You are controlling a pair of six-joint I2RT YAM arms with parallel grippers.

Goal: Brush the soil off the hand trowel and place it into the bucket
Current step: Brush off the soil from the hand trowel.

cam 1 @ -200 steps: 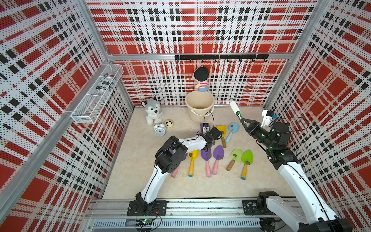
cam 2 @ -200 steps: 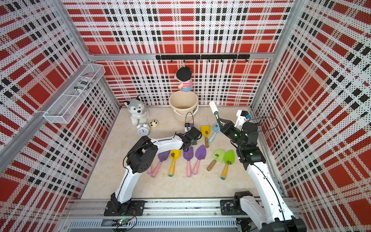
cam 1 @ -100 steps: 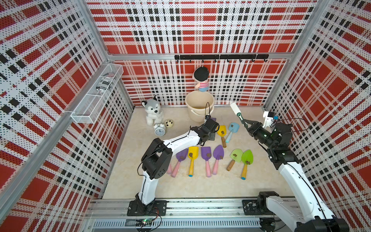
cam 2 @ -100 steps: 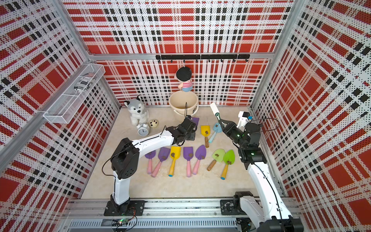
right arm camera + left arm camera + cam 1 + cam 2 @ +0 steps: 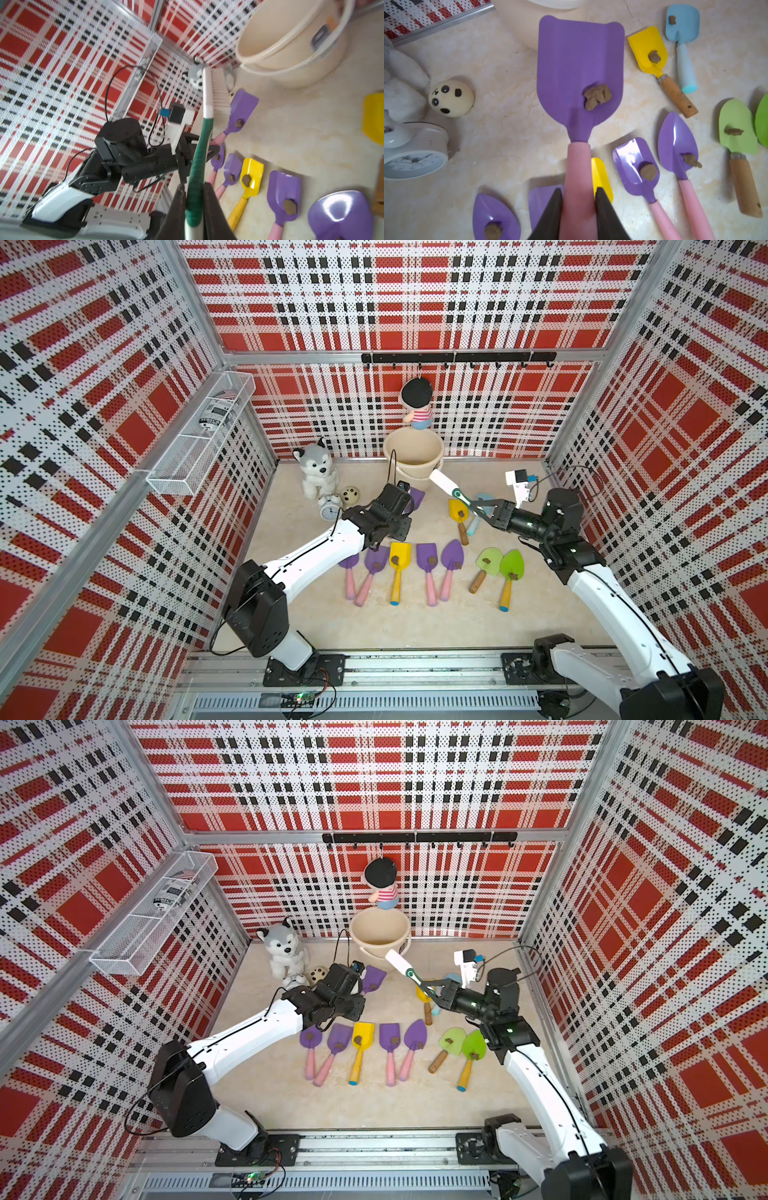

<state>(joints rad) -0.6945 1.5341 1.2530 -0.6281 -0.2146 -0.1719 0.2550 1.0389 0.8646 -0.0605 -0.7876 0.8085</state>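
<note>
**Brushing step: trowel presented, soil not yet removed**

Arms: the left arm (image 5: 316,556) reaches forward toward the back wall. The right arm (image 5: 598,589) reaches in from the side, and the two tools are still apart in front of the bucket (image 5: 413,450).

Bucket: it stands upright against the back wall, and its inside shows nothing in it.

Brush: the right gripper (image 5: 194,189) is clamped narrow on the green handle of the brush (image 5: 199,149). The white head points toward the bucket with its bristles facing the trowel blade. The bristles are still clear of the blade, with a gap between them.

Trowel: the left gripper (image 5: 578,195) is clamped narrow on the pink handle of the purple trowel (image 5: 579,62). The blade is held face up above the floor, with its tip toward the bucket wall and short of the rim.

Soil: one brown lump (image 5: 598,96) sits on the blade near the neck, off to one side.

Step in hand, as judged: brushing is at its start, since the lump is in place and the trowel is outside the bucket.

Next move requires:
1. Hold the trowel steady and level.
2. Bring the bristles onto the blade behind the lump.
3. Sweep across and off the blade edge, clear of the bucket mouth.
4. Carry the trowel over the rim only once the blade is clean.
</note>
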